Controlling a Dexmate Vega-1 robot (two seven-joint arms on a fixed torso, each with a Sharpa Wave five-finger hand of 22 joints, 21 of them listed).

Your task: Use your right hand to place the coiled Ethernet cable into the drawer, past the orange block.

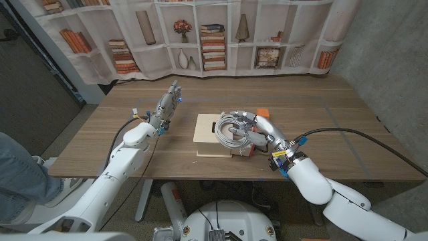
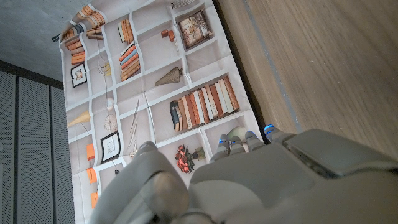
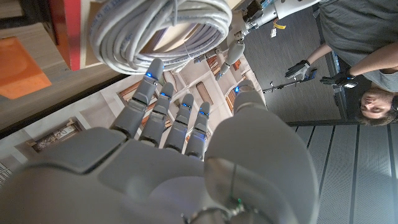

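Coiled grey Ethernet cable [image 1: 229, 130] sits over the light wooden drawer [image 1: 208, 127], right hand [image 1: 253, 127] close to it. Orange block [image 1: 262, 112] just beyond the hand. Left hand [image 1: 167, 105] well apart, fingers extended, holding nothing.

Orange block [image 1: 262, 112] just beyond the drawer [image 1: 204, 127].

Robot lab: bookshelf-print curtain [image 1: 200, 40], person [image 3: 360, 56] teleoperating.
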